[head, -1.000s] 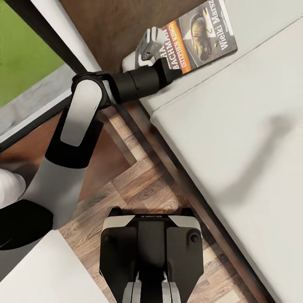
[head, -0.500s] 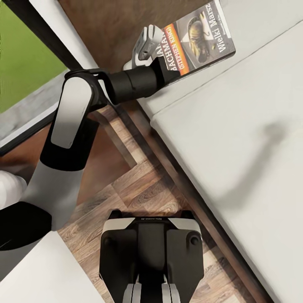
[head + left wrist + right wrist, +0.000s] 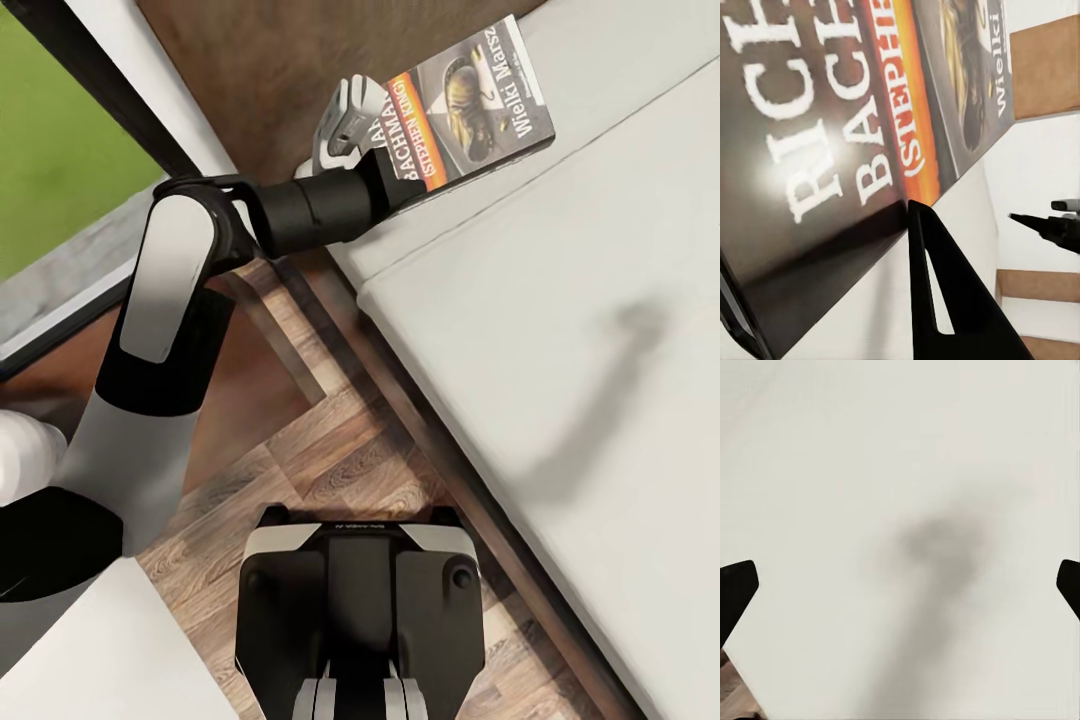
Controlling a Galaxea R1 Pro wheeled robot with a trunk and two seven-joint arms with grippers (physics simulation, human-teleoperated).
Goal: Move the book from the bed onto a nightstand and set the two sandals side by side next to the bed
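Observation:
The book (image 3: 470, 100), dark with an orange band and white lettering, is held tilted over the head end of the bed (image 3: 560, 350), in front of the wooden headboard (image 3: 250, 60). My left gripper (image 3: 392, 165) is shut on its near corner. In the left wrist view the cover (image 3: 832, 135) lies between the two black fingers (image 3: 937, 300). My right gripper (image 3: 900, 589) is open, its fingertips (image 3: 735, 592) wide apart above the bare mattress. A glossy dark brown top beside the bed, under my left arm, looks like the nightstand (image 3: 270, 380). The sandals are out of view.
A dark-framed glass opening (image 3: 90, 80) with green outside runs along the left. Wood-plank floor (image 3: 350, 460) lies between the bed's dark frame (image 3: 450, 450) and my base (image 3: 360, 600). A thin black pointed object (image 3: 1050, 225) shows in the left wrist view.
My left arm has shifted slightly, and the book in its grip has come a little down and left in the head view. The arm's shadow on the mattress has drifted a little.

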